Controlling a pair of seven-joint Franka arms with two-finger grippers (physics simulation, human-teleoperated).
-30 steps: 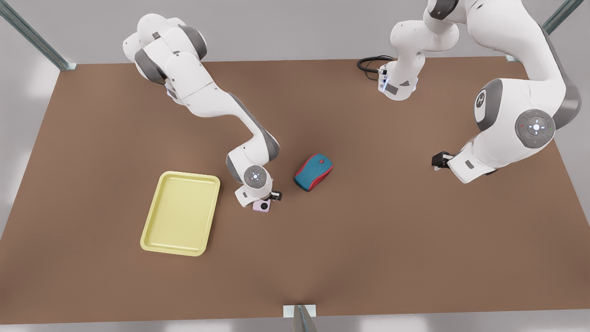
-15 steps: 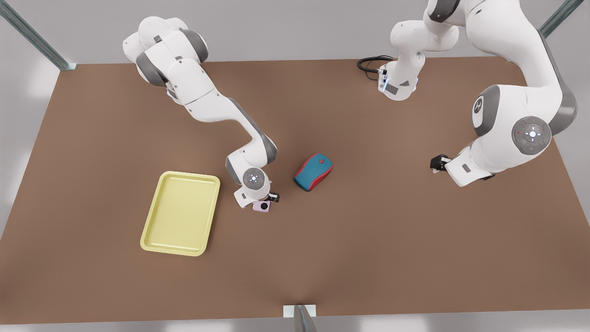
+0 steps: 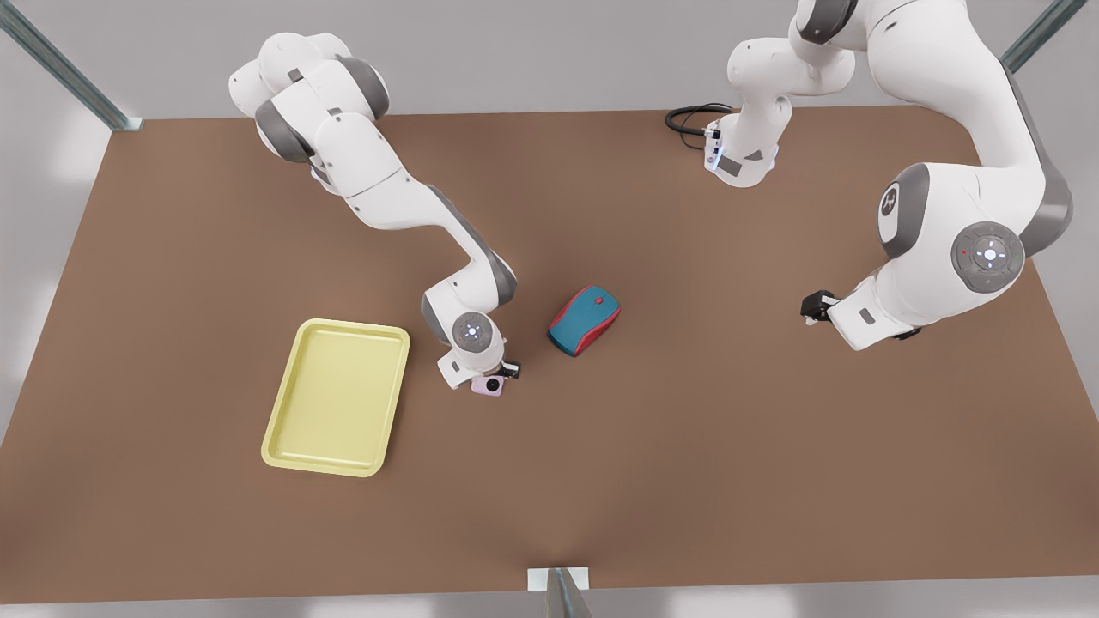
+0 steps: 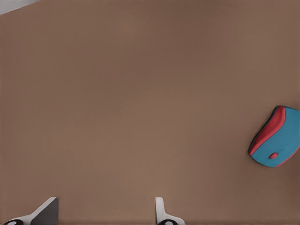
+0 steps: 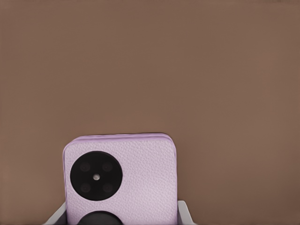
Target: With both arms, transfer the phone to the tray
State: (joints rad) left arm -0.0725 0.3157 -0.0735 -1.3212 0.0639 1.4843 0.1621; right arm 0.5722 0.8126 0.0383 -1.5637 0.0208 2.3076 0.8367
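right tool astride phone, mouse apart

One phone sits between the right gripper's fingers, one tray and one mouse flank it, and the left gripper hangs apart: two arms in all.

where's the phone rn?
In the front view, the phone is on the table, between the right hand's fingers, just right of the tray and below-left of the mouse.
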